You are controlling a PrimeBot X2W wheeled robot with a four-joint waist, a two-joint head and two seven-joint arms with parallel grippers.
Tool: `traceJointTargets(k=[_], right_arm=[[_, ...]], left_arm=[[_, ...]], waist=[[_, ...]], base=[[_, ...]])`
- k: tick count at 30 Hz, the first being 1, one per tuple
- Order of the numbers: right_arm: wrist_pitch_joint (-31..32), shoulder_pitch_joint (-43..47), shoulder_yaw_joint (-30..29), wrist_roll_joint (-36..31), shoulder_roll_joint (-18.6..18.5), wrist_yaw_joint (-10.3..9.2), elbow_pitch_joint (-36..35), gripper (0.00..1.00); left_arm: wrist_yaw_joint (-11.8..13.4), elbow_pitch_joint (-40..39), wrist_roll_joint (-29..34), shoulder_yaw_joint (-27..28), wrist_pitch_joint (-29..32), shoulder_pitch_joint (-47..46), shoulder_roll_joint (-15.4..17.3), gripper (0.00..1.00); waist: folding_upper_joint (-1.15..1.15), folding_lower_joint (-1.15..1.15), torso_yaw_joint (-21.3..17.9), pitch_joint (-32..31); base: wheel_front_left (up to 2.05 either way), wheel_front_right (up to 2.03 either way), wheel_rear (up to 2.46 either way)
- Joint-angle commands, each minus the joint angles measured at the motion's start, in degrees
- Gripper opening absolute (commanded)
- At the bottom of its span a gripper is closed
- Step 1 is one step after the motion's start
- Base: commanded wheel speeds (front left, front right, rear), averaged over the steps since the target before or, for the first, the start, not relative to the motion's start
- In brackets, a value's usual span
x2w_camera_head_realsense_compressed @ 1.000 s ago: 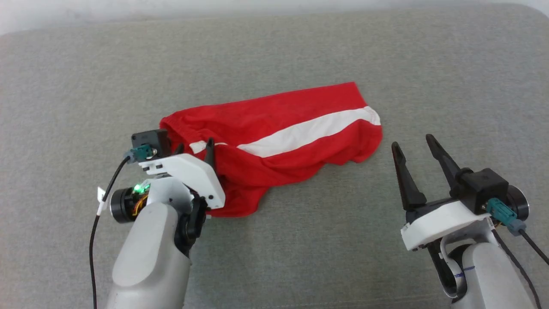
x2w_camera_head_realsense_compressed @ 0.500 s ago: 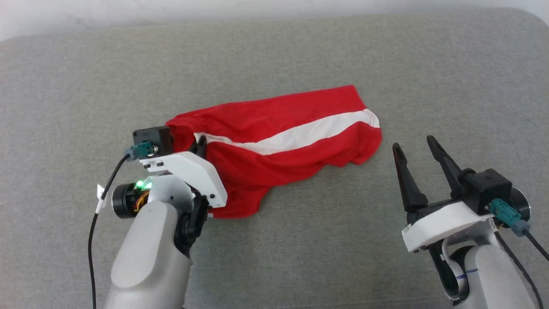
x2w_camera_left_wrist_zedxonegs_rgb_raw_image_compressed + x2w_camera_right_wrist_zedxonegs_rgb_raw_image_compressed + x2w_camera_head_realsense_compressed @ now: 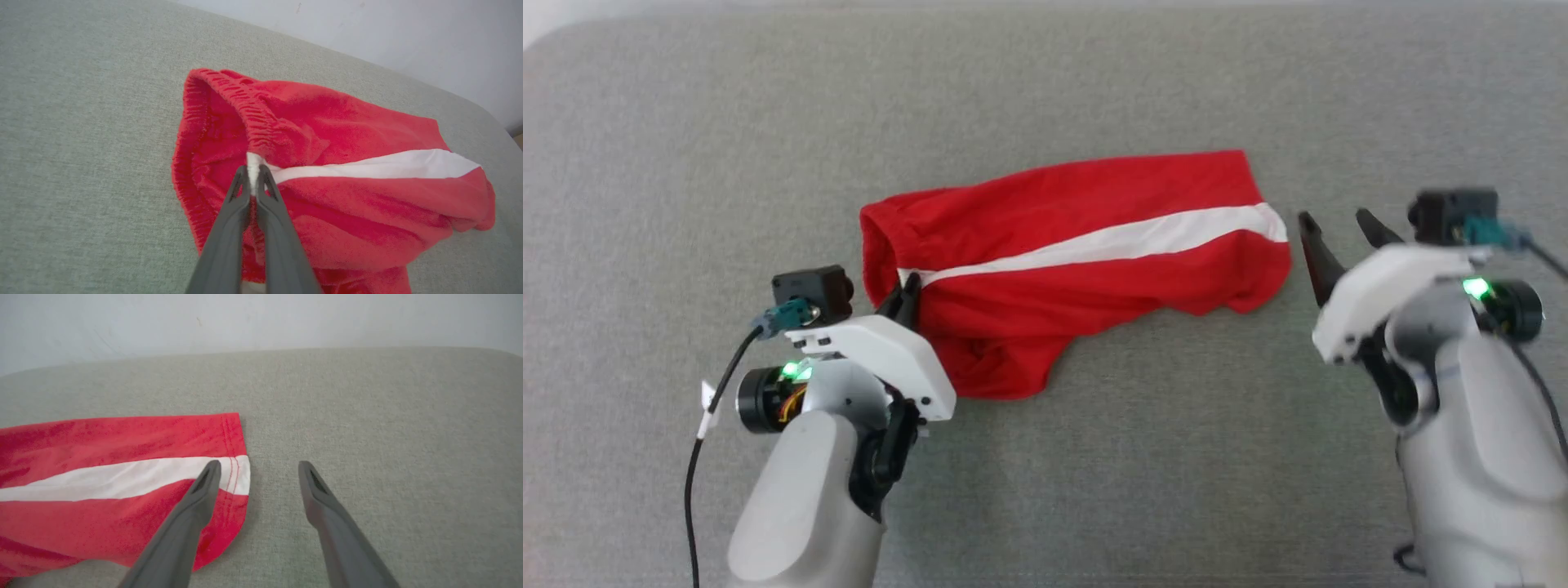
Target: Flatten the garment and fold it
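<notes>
The red garment [image 3: 1086,245] with a white stripe lies crumpled across the middle of the grey cushion, waistband end at the left, leg hem at the right. My left gripper [image 3: 908,292] is shut on the garment's waistband where the white stripe begins; the left wrist view shows its fingertips [image 3: 254,173] pinching the white end of the garment [image 3: 347,212]. My right gripper [image 3: 1339,233] stands open just right of the leg hem. In the right wrist view, my right gripper [image 3: 258,467] has its left finger over the garment's [image 3: 122,486] hem edge and its right finger over bare cushion.
The grey fabric cushion [image 3: 1094,474] spreads wide on all sides of the garment, with bare surface in front and behind. A pale wall [image 3: 261,318] rises beyond the cushion's far edge.
My left gripper shut on the waistband. The right gripper moved forward and left to the leg hem, staying open. The head camera shifted.
</notes>
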Motion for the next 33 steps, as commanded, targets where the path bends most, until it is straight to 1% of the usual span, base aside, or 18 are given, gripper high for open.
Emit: traceJointTargets(k=[1,7,13,14,15,16,17,18,20,22,26,30,33], right_arm=[[0.5,-1.7,-0.3,0.1,0.2,-0.05,1.2,1.0],[7.1,-9.7,-1.3,-4.5,0.2,-0.05,12.9,1.0],[13.1,-12.7,-1.3,-12.4,0.2,-0.05,18.8,1.0],[14.2,-12.9,-1.5,-13.0,0.2,-0.05,19.4,0.82],[15.1,-13.1,-1.7,-13.4,0.2,-0.05,20.0,0.45],[15.9,-13.1,-1.7,-13.8,0.2,-0.05,20.4,0.31],[16.2,-13.2,-1.7,-13.9,0.2,-0.05,20.7,0.1],[16.0,-13.3,-1.7,-14.0,0.2,-0.05,20.6,0.0],[14.3,-13.2,-1.7,-13.8,0.2,-0.05,19.9,0.0],[11.1,-12.8,-2.0,-14.1,0.2,-0.05,18.8,0.0],[3.6,-10.4,-2.2,-10.9,0.2,-0.05,16.3,0.0],[-3.8,-6.4,-0.9,-5.5,0.2,-0.05,11.3,0.0],[-6.2,-2.3,-0.2,-3.1,0.2,-0.05,6.2,0.0]], left_arm=[[-0.4,-0.2,-0.2,-0.2,-0.3,-0.5,-0.1,0.0],[-0.9,-0.1,-0.3,-2.0,-1.3,-2.4,-0.9,0.0],[-1.2,0.5,-0.8,-3.0,-1.9,-3.3,-1.2,0.0],[-1.3,0.7,-0.9,-3.1,-1.9,-3.4,-1.2,0.0],[-1.3,0.8,-1.0,-3.1,-2.0,-3.4,-1.2,0.0],[-1.3,0.9,-1.1,-3.1,-2.1,-3.4,-1.2,0.0],[-1.3,1.0,-1.1,-3.1,-2.2,-3.4,-1.2,0.0],[-1.3,1.1,-1.2,-3.1,-2.2,-3.4,-1.2,0.0],[-1.3,1.3,-1.3,-3.1,-2.4,-3.4,-1.1,0.0],[-1.4,1.5,-1.3,-3.1,-3.0,-3.2,-1.0,0.0],[-1.8,1.8,-1.6,-3.0,-4.6,-2.7,-0.9,0.0],[-2.2,1.4,-1.9,-2.5,-6.7,-2.0,-0.5,0.0],[-2.9,0.3,-2.7,-1.9,-8.2,-1.3,-0.1,0.0]], waist=[[0.0,0.0,1.4,1.5],[0.0,0.0,3.2,3.6],[0.0,0.0,4.1,4.3],[0.0,0.0,4.2,4.3],[0.0,0.0,4.2,4.3],[0.0,0.0,4.2,4.3],[0.0,0.0,4.1,4.3],[0.0,0.0,4.1,4.3],[0.0,0.0,3.9,4.1],[0.0,0.0,3.7,3.6],[0.0,0.0,3.3,1.6],[0.0,0.0,2.6,-0.9],[0.0,0.0,1.8,-2.7]], base=[[0.0,0.0,0.0],[0.0,0.0,0.0],[0.0,0.0,0.0],[0.0,0.0,0.0],[0.0,0.0,0.0],[0.0,0.0,0.0],[0.0,0.0,0.0],[0.0,0.0,0.0],[0.0,0.0,0.0],[0.0,0.0,0.0],[0.0,0.0,0.0],[0.0,0.0,0.0],[0.0,0.0,0.0]])
